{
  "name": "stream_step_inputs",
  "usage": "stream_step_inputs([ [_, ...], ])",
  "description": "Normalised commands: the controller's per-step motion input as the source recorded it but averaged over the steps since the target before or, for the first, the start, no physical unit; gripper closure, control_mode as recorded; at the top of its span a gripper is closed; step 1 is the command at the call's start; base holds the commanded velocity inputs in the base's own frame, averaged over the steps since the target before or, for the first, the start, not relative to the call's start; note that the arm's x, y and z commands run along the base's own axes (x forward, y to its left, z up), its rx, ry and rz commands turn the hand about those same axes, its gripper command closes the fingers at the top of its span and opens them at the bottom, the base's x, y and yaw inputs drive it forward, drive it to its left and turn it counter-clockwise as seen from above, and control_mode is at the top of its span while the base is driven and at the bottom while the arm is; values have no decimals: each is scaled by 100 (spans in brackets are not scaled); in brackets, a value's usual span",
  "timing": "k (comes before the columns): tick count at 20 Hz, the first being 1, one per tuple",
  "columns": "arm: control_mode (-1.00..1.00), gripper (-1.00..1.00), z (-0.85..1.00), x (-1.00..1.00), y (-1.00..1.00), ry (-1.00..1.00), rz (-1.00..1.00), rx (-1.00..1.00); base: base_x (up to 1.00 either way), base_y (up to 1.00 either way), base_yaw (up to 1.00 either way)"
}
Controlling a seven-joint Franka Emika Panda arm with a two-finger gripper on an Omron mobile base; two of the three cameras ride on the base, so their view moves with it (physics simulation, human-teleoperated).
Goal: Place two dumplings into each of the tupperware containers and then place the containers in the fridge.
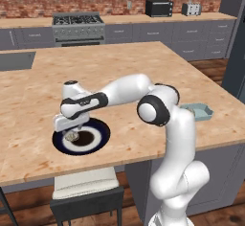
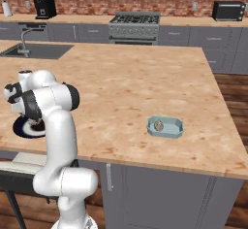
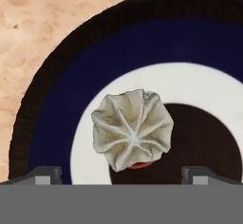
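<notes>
- The end effector (image 1: pixel 72 133) is hanging with its fingers spread wide and gripping nothing, pointing straight down over the plate (image 1: pixel 98 139); in the hand view its two tips (image 3: pixel 45 174) are standing on either side of a dumpling (image 3: pixel 131 129) with clear room each way, which reads as lining up for a grasp from above.
- That dumpling is sitting on the white ring of the plate, half over the dark centre, so the open jaws are probably being centred on it before coming down.
- The plate is lying near the front edge of the counter (image 1: pixel 119 72), toward its left end, serving as the source dish.
- The arm is rising from the base, bending at a high elbow and stretching out level toward the left, with the wrist turned so the hand faces down; the reach is long and low over the counter.
- A blue-teal tupperware container (image 2: pixel 165 126) is resting well apart from the plate, near the front edge toward the right end of the counter, and one dumpling (image 2: pixel 158 124) is already lying inside it, so by my judgement it is waiting for its second piece.
- I cannot tell where the second container or the fridge is standing.
- The stove (image 2: pixel 134 25) and sink (image 2: pixel 34 51) are standing farther back.
</notes>
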Motion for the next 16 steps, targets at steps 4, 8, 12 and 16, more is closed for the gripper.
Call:
stream_step_inputs([
  [4,-100,-100,-26,0,0,1,0,-2,0,0,0],
  [8,-100,-100,-21,2,0,0,0,-1,0,0,0],
  [12,-100,-100,-7,0,0,0,0,-1,0,0,0],
  [16,-100,-100,-6,0,0,1,0,0,0,0,0],
])
